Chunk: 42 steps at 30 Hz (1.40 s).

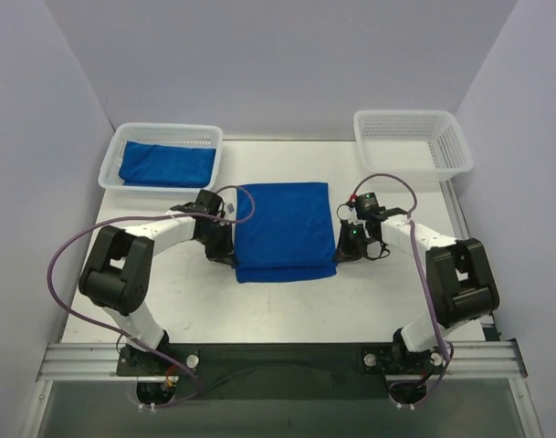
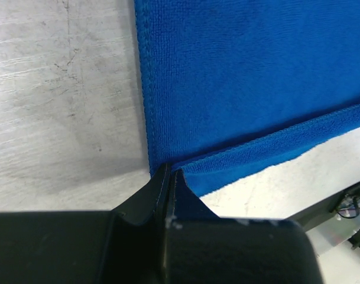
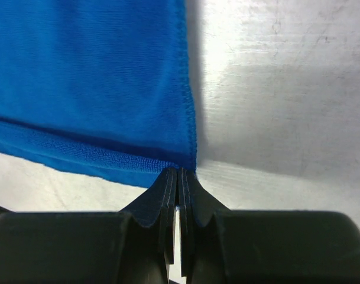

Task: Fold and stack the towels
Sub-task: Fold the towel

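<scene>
A royal-blue towel (image 1: 285, 228) lies folded in half on the middle of the table, its upper layer ending a little short of the lower layer's near edge. My left gripper (image 1: 232, 257) is shut on the upper layer's near left corner; in the left wrist view the fingertips (image 2: 169, 171) pinch that corner of the towel (image 2: 245, 77). My right gripper (image 1: 340, 255) is shut on the near right corner, where the tips (image 3: 178, 171) meet the towel (image 3: 91, 71). A second folded towel (image 1: 166, 164) lies in the left basket.
A white mesh basket (image 1: 163, 130) stands at the back left and holds the folded towel. Another white mesh basket (image 1: 410, 116) stands at the back right with nothing in it. White walls close in the table on three sides.
</scene>
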{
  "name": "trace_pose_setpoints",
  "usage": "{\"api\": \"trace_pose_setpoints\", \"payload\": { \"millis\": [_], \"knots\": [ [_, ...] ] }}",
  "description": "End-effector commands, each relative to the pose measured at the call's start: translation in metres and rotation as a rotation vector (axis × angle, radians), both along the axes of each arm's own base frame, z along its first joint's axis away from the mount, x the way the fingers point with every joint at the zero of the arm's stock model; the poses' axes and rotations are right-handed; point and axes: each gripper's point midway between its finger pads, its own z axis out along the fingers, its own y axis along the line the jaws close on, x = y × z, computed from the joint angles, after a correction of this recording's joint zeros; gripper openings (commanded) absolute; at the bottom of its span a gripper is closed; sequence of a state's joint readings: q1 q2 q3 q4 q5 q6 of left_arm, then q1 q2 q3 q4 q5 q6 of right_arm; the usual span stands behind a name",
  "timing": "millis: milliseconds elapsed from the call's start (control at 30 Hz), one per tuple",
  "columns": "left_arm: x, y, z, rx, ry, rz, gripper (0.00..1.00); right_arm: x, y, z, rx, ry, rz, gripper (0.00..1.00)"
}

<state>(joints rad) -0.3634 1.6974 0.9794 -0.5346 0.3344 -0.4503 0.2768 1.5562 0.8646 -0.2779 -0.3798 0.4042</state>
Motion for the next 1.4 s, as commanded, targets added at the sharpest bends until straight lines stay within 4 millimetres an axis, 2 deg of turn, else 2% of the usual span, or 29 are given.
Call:
{"api": "trace_pose_setpoints", "payload": {
  "millis": [0, 200, 267, 300, 333, 367, 433, 467, 533, 567, 600, 700, 767, 833, 867, 900, 933, 967, 1000, 1100, 1167, 1200, 1267, 1300, 1367],
  "knots": [
    [0.004, 0.014, -0.014, 0.097, -0.034, 0.012, 0.00, 0.003, -0.020, -0.016, -0.100, 0.006, -0.041, 0.00],
    [-0.008, 0.015, -0.003, 0.096, -0.070, 0.021, 0.00, -0.003, -0.018, -0.009, -0.092, -0.012, -0.027, 0.00],
    [-0.010, 0.014, 0.002, 0.098, -0.087, 0.020, 0.05, -0.005, -0.018, -0.008, -0.091, -0.016, -0.024, 0.00],
    [-0.010, 0.013, 0.008, 0.090, -0.106, 0.016, 0.09, -0.006, -0.019, -0.007, -0.090, -0.017, -0.025, 0.01],
    [-0.013, 0.012, 0.009, 0.088, -0.103, 0.015, 0.21, -0.006, -0.018, -0.005, -0.085, -0.022, -0.024, 0.07],
    [-0.016, 0.010, 0.011, 0.076, -0.104, 0.007, 0.26, -0.007, -0.016, -0.003, -0.072, -0.021, -0.020, 0.21],
    [-0.021, 0.008, 0.018, 0.060, -0.112, 0.006, 0.33, -0.008, -0.013, 0.004, -0.053, -0.038, -0.013, 0.31],
    [-0.024, 0.005, 0.029, 0.036, -0.138, 0.004, 0.44, -0.013, -0.010, 0.008, -0.043, -0.033, 0.002, 0.38],
    [-0.031, 0.001, 0.040, -0.002, -0.155, 0.001, 0.53, -0.016, -0.008, 0.021, -0.033, -0.071, 0.026, 0.39],
    [-0.038, -0.002, 0.043, -0.013, -0.159, -0.010, 0.60, -0.022, -0.007, 0.025, -0.035, -0.067, 0.036, 0.39],
    [-0.042, -0.006, 0.056, -0.042, -0.197, -0.018, 0.64, -0.025, -0.006, 0.030, -0.033, -0.078, 0.048, 0.39],
    [-0.053, -0.014, 0.074, -0.081, -0.256, -0.040, 0.69, -0.026, -0.002, 0.051, -0.012, -0.149, 0.077, 0.39],
    [-0.048, -0.017, 0.082, -0.102, -0.293, -0.035, 0.72, -0.021, 0.002, 0.060, -0.005, -0.184, 0.103, 0.39],
    [-0.035, -0.015, 0.085, -0.074, -0.336, -0.020, 0.75, -0.015, 0.005, 0.061, -0.020, -0.189, 0.116, 0.40],
    [-0.030, -0.015, 0.081, -0.056, -0.329, -0.022, 0.76, -0.007, 0.008, 0.067, -0.019, -0.207, 0.128, 0.39],
    [-0.019, -0.019, 0.090, -0.055, -0.354, -0.022, 0.76, -0.005, 0.012, 0.064, -0.027, -0.194, 0.142, 0.39],
    [-0.014, -0.021, 0.091, -0.046, -0.357, -0.026, 0.76, 0.000, 0.013, 0.063, -0.042, -0.198, 0.144, 0.39],
    [-0.009, -0.024, 0.084, -0.034, -0.335, -0.032, 0.75, 0.007, 0.016, 0.067, -0.047, -0.215, 0.156, 0.38],
    [-0.001, -0.029, 0.090, -0.042, -0.347, -0.035, 0.73, 0.010, 0.018, 0.061, -0.058, -0.198, 0.168, 0.38],
    [0.002, -0.037, 0.077, -0.031, -0.296, -0.060, 0.61, 0.015, 0.025, 0.052, -0.088, -0.184, 0.190, 0.36],
    [-0.005, -0.045, 0.067, -0.021, -0.264, -0.087, 0.52, 0.016, 0.030, 0.047, -0.085, -0.182, 0.192, 0.32],
    [-0.009, -0.047, 0.062, -0.017, -0.252, -0.095, 0.51, 0.011, 0.029, 0.038, -0.086, -0.159, 0.179, 0.29],
    [-0.025, -0.047, 0.043, 0.014, -0.202, -0.116, 0.49, 0.010, 0.028, 0.031, -0.081, -0.160, 0.159, 0.22],
    [-0.032, -0.047, 0.036, 0.020, -0.179, -0.119, 0.47, 0.001, 0.026, 0.020, -0.084, -0.127, 0.145, 0.20],
    [-0.050, -0.043, 0.016, 0.048, -0.116, -0.143, 0.43, -0.005, 0.026, 0.012, -0.072, -0.105, 0.132, 0.17]
  ]
}}
